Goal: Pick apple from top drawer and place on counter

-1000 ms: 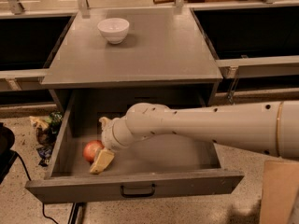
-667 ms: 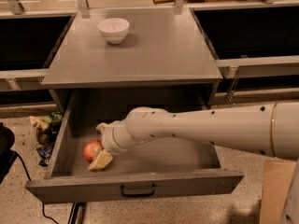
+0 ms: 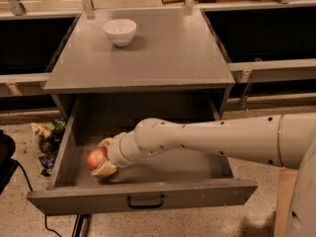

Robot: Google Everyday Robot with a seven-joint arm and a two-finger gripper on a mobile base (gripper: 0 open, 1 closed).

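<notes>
The top drawer (image 3: 197,190) stands pulled open under the grey counter (image 3: 168,53). The red apple (image 3: 95,158) lies on the drawer floor in the front left corner. My gripper (image 3: 100,157) reaches into the drawer from the right on the long white arm (image 3: 207,139). One cream finger (image 3: 104,143) lies over the apple and the other (image 3: 105,170) under it, both against it. The apple still rests low in the drawer.
A white bowl (image 3: 120,31) stands at the back left of the counter. Wrappers and clutter (image 3: 47,137) lie on the speckled floor left of the drawer, with a black cable (image 3: 19,179). A cardboard box (image 3: 284,201) sits at the right.
The two fingers have drawn together around the apple, and the wrist has shifted slightly down. The apple has stayed in the same spot.
</notes>
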